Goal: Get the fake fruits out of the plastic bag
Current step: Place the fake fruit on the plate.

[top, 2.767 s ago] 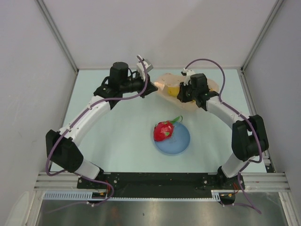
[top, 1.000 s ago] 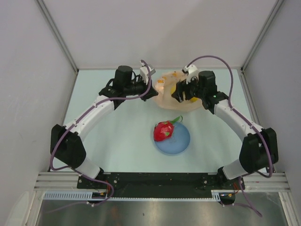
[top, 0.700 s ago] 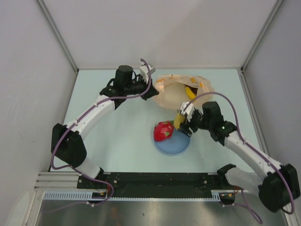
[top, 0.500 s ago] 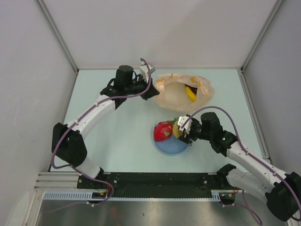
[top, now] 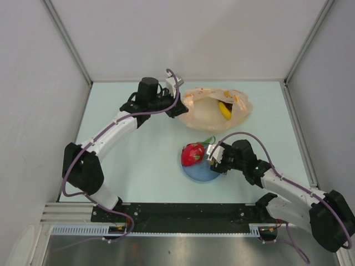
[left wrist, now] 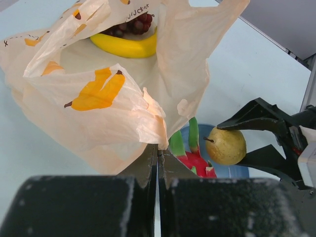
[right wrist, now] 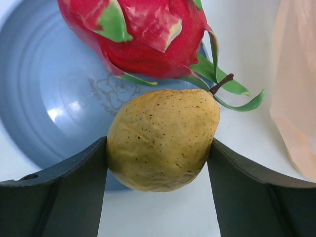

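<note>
I read the right gripper [top: 214, 157] clamped on the pear [right wrist: 163, 143], held over the rim of the blue plate [right wrist: 44, 123] just beside the dragon fruit [right wrist: 143, 34], between the counter's middle and its near edge. The left gripper [left wrist: 158, 155] pinches the bag [left wrist: 98, 113] by its rim, jaws closed, near the far edge. Inside the bag lie a banana [left wrist: 123, 47] and, apparently, grapes [left wrist: 132, 24].

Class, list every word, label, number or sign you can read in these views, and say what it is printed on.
On the blue plate: a faint stamped logo with lettering on its floor, too blurred to read.
On the plastic bag: dark print near the upper rim, crumpled and unreadable.
On the pear, dragon fruit and banana: no text.
</note>
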You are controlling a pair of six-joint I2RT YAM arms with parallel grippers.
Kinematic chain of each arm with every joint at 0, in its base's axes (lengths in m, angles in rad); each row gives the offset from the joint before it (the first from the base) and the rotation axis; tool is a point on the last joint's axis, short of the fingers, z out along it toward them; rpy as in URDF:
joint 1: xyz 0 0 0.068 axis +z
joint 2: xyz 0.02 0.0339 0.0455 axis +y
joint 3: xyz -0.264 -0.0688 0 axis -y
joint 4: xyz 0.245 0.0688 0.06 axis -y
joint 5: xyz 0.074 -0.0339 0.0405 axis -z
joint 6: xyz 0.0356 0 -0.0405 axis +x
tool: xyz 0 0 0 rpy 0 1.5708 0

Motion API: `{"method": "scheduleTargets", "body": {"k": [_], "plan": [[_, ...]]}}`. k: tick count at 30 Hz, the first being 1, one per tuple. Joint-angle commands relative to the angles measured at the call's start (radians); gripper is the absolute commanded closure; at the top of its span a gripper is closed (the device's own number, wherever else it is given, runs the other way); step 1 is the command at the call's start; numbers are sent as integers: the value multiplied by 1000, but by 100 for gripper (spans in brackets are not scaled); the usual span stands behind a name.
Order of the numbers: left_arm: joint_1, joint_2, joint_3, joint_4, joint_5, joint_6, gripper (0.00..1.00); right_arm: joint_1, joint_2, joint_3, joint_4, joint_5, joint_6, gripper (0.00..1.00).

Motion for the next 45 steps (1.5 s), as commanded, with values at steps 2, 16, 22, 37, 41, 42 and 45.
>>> {"method": "scheduleTargets", "body": {"k": [2, 16, 22, 37, 41, 42, 45], "plan": [[-5, -43, -14, 29, -8, 3, 100, 14, 81, -31, 213, 71, -53, 45], [-16, -44, -26, 26, -17, 17, 100, 20, 207, -69, 396, 137, -63, 30], [-21, -21, -9, 27, -10, 13, 100, 22, 185, -90, 379, 154, -70, 10], [-24, 26, 35, 23, 0, 4, 100, -55, -47, -61, 110, -59, -60, 0], [-24, 34, 35, 24, 1, 3, 100, -73, -98, -20, -12, -110, -63, 0], [-24, 40, 35, 24, 3, 1, 100, -75, -96, -14, -13, -112, -60, 0], [-24, 49, 43, 27, 3, 0, 100, -98, -66, 11, 25, -89, -2, 0]]}}
